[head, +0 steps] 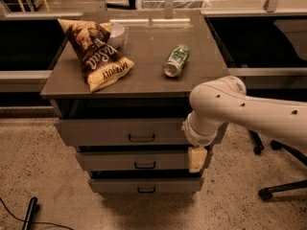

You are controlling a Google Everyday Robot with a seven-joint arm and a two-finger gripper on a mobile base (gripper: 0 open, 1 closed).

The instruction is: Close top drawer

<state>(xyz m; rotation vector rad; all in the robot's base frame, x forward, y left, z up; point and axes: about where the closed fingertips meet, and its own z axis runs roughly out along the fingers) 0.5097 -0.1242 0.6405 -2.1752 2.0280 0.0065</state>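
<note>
The top drawer (96, 131) is a wide grey drawer with a small dark handle (141, 138) at its centre. It stands out a little from the cabinet, with a dark gap above its front panel. My gripper (197, 158) hangs at the end of the white arm (240, 109). It points down in front of the right end of the drawer stack, level with the middle drawer. The arm's wrist covers the right end of the top drawer's front.
Two like grey drawers (110, 161) (115, 185) sit below, each stepped out slightly. On the cabinet top (144, 75) lie a brown chip bag (96, 51), a white bowl (116, 32) and a green can (176, 60). Office chair wheels (268, 190) stand at the right. A dark tool (29, 212) lies on the floor at the left.
</note>
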